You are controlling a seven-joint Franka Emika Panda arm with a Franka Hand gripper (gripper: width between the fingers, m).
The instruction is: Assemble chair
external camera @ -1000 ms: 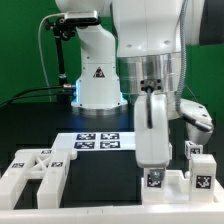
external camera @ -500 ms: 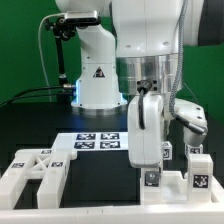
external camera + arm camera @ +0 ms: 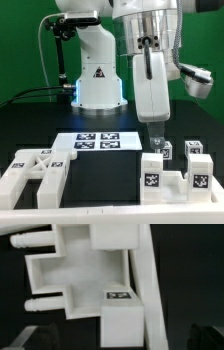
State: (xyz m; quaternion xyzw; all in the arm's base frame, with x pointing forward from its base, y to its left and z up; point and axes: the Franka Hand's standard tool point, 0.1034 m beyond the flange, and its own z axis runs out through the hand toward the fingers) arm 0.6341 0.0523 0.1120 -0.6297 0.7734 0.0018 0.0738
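High above the counter (image 3: 100, 165), the open end effector (image 3: 155, 122) risked dropping it if grip slackened.

Your exterior view faces the arm from across the table, taking in the gripper (image 3: 155, 127). Your wrist view looks very closely past it at the chair (image 3: 100, 291).

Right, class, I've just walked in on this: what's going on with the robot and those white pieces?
One robot arm is building a chair from white tagged blocks. Its pincer hangs above a white chair part at the exterior view's right, holding nothing that this view shows. Another chair part lies at the exterior view's left, with the marker board between them.
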